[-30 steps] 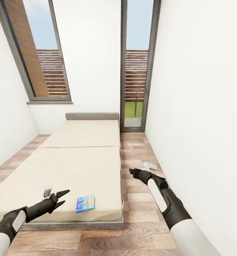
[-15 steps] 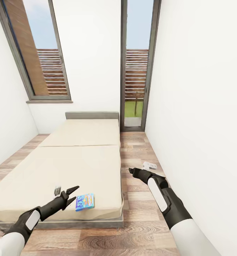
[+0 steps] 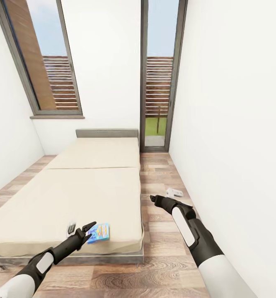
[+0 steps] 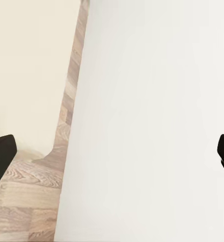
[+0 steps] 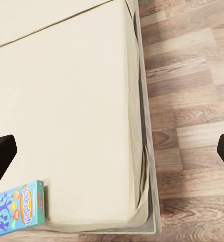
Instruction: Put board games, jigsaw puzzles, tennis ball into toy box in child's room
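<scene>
A blue board game with cartoon print lies flat on the beige mattress of the bed, close to the near right corner. My left gripper is open just left of the box, its fingertips almost at the box's edge. My right gripper hangs open over the wood floor to the right of the bed, holding nothing. The right wrist view looks down on the same board game and the bed's corner. The table, the toy box, the jigsaw puzzles and the tennis ball are out of view.
A grey headboard stands at the far end of the bed below the bare wall to the right of a tall window. A narrow glass door closes the far end of the floor strip. A white wall runs close on the right.
My left arm has moved to the right, bringing its open gripper up beside the blue board game. The right arm has stayed put. The view has tilted slightly.
</scene>
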Motion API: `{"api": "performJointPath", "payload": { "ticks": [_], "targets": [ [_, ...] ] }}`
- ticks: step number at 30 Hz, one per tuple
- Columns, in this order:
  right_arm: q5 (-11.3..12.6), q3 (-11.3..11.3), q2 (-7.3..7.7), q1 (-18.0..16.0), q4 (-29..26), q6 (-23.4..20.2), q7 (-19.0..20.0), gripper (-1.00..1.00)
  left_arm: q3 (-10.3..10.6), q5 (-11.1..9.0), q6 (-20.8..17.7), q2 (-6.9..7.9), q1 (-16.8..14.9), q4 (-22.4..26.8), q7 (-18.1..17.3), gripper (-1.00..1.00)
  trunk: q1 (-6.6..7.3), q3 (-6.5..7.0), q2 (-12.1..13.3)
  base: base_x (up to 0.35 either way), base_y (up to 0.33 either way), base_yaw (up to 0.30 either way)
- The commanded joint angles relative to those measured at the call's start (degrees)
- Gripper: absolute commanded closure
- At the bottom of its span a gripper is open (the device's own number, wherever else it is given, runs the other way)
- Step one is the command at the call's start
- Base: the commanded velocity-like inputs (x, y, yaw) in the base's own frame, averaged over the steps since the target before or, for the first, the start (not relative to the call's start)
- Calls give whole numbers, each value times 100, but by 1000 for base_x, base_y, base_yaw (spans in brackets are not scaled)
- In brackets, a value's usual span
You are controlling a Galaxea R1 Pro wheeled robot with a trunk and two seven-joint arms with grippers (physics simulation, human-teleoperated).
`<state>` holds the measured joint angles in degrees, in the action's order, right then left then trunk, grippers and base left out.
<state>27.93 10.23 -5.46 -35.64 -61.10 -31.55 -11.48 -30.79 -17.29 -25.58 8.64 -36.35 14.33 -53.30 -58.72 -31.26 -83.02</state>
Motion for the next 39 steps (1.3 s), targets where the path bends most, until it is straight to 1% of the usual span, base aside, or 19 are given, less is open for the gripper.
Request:
{"api": "performJointPath", "payload": {
  "ticks": [1, 4, 6, 10, 13, 15, 18, 19, 20, 21, 22, 23, 25, 28, 30, 39],
  "targets": [
    [61, 8, 1, -4, -6, -12, -55, -100, -43, -36, -90, 4, -4, -4, -11, -100, -22, -24, -45, 0, 0, 0],
    [62, 6, 1, -4, -1, -10, -57, -100, -276, -32, -304, 17, -4, -7, -26, -100, -88, -78, -165, 0, 0, 0],
    [63, 6, 2, -4, 0, -9, -59, -100, -377, -26, -405, 21, -4, -8, -39, -100, -132, -114, -245, 0, 0, 0],
    [63, 5, 2, -4, 1, -9, -57, -100, -462, -21, -493, 27, -4, -9, -53, -100, -220, -186, -406, 0, 0, 0],
    [63, 5, 2, -4, 1, -9, -56, -100, -483, -22, -515, 34, -4, -9, -62, -100, -286, -240, -526, 0, 0, 0],
    [63, 5, 2, -4, 1, -9, -53, -100, -490, -19, -543, 42, -4, -9, -130, -100, -330, -276, -606, 0, 0, 0],
    [63, 5, 5, -4, -3, -9, -49, -100, -491, -13, -705, 52, -4, -6, -491, -100, -396, -330, -727, 0, 0, 0],
    [63, 5, 7, -4, -5, -9, -48, -100, -490, -9, -798, 81, -4, -4, -693, -100, -418, -347, -767, 0, 0, 0],
    [63, 5, 7, -4, -5, -9, -48, -100, -488, -8, -844, 106, -4, -3, -798, -100, -440, -365, -807, 0, 0, 0],
    [63, 5, 7, -4, -6, -9, -47, -100, -481, -2, -918, 169, -4, -2, -1004, -100, -462, -383, -847, 0, 0, 0],
    [63, 5, 6, -4, -6, -9, -47, -100, -475, -1, -947, 203, -4, -1, -1101, -100, -484, -401, -887, 0, 0, 0],
    [63, 5, 4, -4, -7, -11, -47, -100, -468, 1, -989, 267, -4, -1, -1277, -100, -506, -419, -927, 0, 0, 0],
    [63, 5, 4, -4, -3, -10, -47, -100, -465, 11, -1026, 342, -4, -1, -1466, -100, -549, -455, -1007, 0, 0, 0],
    [63, 5, 2, -4, 5, -9, -47, -100, -459, 26, -1057, 419, -4, 0, -1610, -100, -615, -509, -1128, 0, 0, 0],
    [63, 5, 6, -4, 7, -9, -47, -100, -449, 33, -1063, 445, -4, 0, -1646, -100, -659, -545, -1208, 0, 0, 0],
    [63, -3, 10, -4, 7, -15, -45, -100, -424, 67, -1062, 493, 4, 0, -1650, -100, -857, -707, -1569, 0, 0, 0]
  ]
}}
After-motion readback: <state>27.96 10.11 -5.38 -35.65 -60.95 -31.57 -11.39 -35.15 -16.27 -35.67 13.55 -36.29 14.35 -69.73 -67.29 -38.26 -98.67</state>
